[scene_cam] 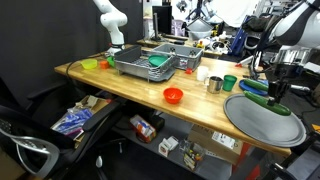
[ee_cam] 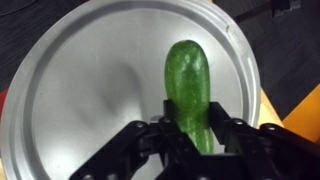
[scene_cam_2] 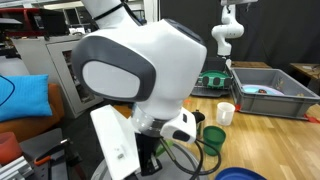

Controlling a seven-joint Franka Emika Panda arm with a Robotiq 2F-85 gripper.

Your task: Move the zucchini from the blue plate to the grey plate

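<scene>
Gripper (ee_cam: 190,128) fingers pinch the zucchini (ee_cam: 188,80) near its middle | long axis runs straight ahead of fingertips; grey plate (ee_cam: 80,90) spreads beneath | release looks next

Surfaces at the wrist: one gloss, the rest dull.
Between the fingers (ee_cam: 228,135), zucchini (ee_cam: 188,80): smooth, wet-looking gloss, plastic by the look. The fingers themselves: matt black, hard-edged. Under and beyond the fingertips, grey plate (ee_cam: 70,90): smooth, dull metal-like sheen, soft reflections. Out to the side of the fingers, table (ee_cam: 300,115): warm wood, satin.
</scene>
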